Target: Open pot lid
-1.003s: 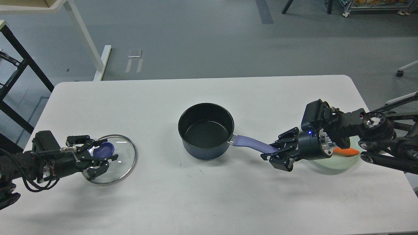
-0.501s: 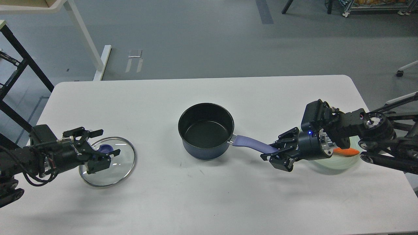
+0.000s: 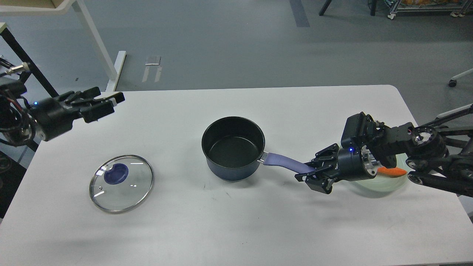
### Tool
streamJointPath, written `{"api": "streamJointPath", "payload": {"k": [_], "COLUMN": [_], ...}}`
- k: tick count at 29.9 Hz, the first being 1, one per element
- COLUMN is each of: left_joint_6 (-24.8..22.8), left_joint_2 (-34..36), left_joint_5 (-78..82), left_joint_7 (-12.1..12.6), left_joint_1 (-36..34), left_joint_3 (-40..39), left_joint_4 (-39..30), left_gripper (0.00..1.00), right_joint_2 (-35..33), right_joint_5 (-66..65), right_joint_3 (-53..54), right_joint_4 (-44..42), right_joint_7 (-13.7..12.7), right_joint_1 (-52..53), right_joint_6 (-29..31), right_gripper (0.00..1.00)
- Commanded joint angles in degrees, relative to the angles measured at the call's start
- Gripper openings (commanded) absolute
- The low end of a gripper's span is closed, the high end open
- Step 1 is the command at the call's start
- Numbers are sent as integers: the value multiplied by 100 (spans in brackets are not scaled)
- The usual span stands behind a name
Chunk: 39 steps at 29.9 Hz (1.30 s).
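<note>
The dark pot stands uncovered at the table's middle, its purple handle pointing right. The glass lid with a blue knob lies flat on the table, left of the pot and apart from it. My left gripper is open and empty, raised above the table's far left, well behind the lid. My right gripper is shut on the end of the pot handle.
A pale green plate with an orange carrot sits behind my right wrist near the table's right edge. A white desk leg and a black frame stand on the floor beyond the table's far left.
My left gripper let go of the lid's knob, rose and drew back to the far left. The lid stays flat on the table. The right arm and pot have not moved.
</note>
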Motion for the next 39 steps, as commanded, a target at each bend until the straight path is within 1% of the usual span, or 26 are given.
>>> {"api": "streamJointPath", "payload": {"k": [1, 3, 6, 9, 12, 15, 17, 19, 21, 23, 26, 27, 29, 31, 34, 36, 39], "left_joint_6": [-671, -699, -655, -734, -812, -1233, -1541, -1804, -2086, -2306, -2368, -2377, -2386, -2395, -2421, -2465, -2465], "left_joint_2": [-82, -126, -476, -828, -1276, -1680, -2014, -2217, -2323, -2341, -2341, -2341, -2341, -2323, -2297, -2297, -2288], "left_joint_5": [-2286, -3236, -4249, -4786, -5112, -5218, -5349, -5490, -5596, -5613, -5613, -5614, -5605, -5605, -5605, -5605, -5605], "left_joint_7": [-1, -1, -1, -1, -1, -1, -1, 257, 338, 364, 364, 364, 364, 364, 364, 364, 364], "left_joint_1": [-47, -47, -39, 58, 487, 901, 1147, 1253, 1271, 1332, 1377, 1385, 1385, 1385, 1385, 1385, 1385], "left_joint_3": [-282, -308, -404, -676, -1097, -1835, -2354, -2671, -2743, -2743, -2743, -2743, -2743, -2743, -2743, -2743, -2734], "left_joint_4": [50, 41, 94, 426, 804, 1279, 1735, 2122, 2396, 2467, 2467, 2467, 2467, 2458, 2458, 2458, 2458], "left_gripper": [99, 99, 99, 99, 99, 99, 99, 99, 99, 99, 99, 99, 99, 99, 99, 99, 99], "right_joint_2": [0, 0, 0, 0, 0, 0, 0, 0, 0, 0, 0, 0, 0, -70, -263, -395, -702], "right_joint_5": [-2, -2, -2, 7, 7, -2, 7, 7, -2, 7, -2, -2, 7, 51, 86, 121, 550], "right_joint_3": [-6, -6, 3, 3, 3, -6, -6, -6, -6, -6, -6, -6, -6, 3, 29, 73, 169], "right_joint_4": [-1, -1, -9, -1, -1, -1, -9, -10, -10, -1, -1, -1, 8, 43, 87, 148, 350], "right_joint_7": [0, 0, 0, 0, 0, 0, 0, 0, 0, 0, 0, 0, 0, 0, 0, 0, 0], "right_joint_1": [-1, -9, -1, -1, -1, -1, -1, -9, -9, -1, -1, -9, -1, 61, 140, 201, 307], "right_joint_6": [0, 0, 0, 0, 0, 0, 0, 0, 0, 0, 0, 0, 0, 0, 0, 0, 0], "right_gripper": [34, 34, 34, 35, 35, 35, 35, 35, 35, 36, 38, 41, 49, 64, 81, 98, 99]}}
